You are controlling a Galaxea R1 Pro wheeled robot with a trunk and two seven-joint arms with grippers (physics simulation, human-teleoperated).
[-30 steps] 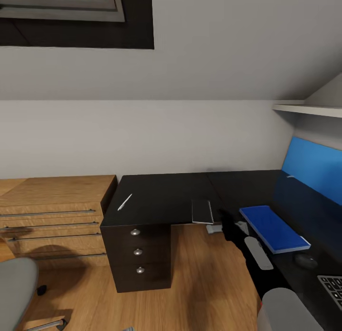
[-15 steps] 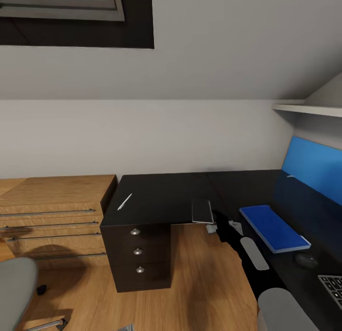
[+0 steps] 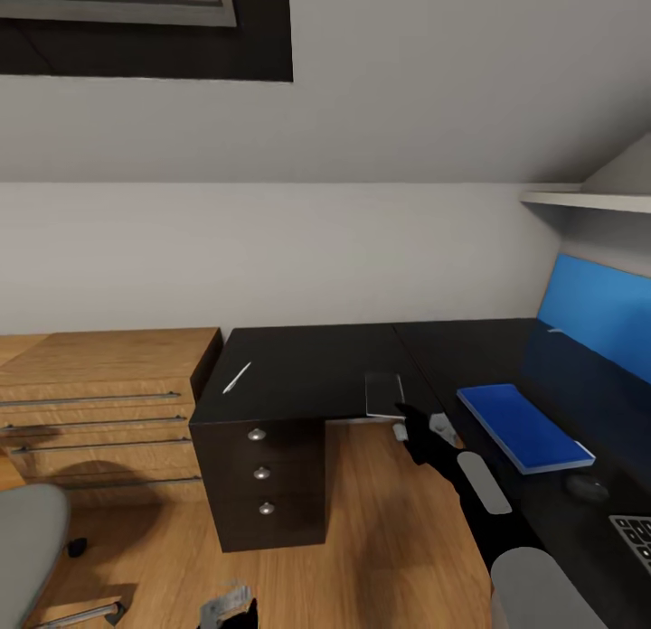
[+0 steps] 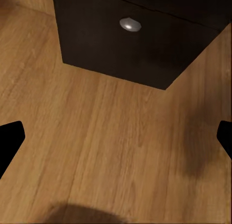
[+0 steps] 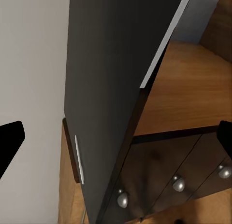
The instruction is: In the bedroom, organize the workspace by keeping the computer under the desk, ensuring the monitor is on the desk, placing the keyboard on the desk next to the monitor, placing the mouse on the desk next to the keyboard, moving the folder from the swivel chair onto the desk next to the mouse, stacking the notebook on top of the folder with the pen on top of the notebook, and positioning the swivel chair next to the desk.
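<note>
Black desk (image 3: 316, 371) carries the folder (image 3: 523, 426) at three o'clock, right gripper (image 3: 432, 430) and left gripper (image 4: 116, 137) both spread, empty.

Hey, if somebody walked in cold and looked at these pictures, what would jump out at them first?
Probably the bright blue folder lying flat on the right wing of the glossy black desk, with a blue panel against the wall behind it. Next, the right gripper, open, reaching toward the dark notebook at the desk's front edge, and the thin pen lying alone above the drawers.
</note>
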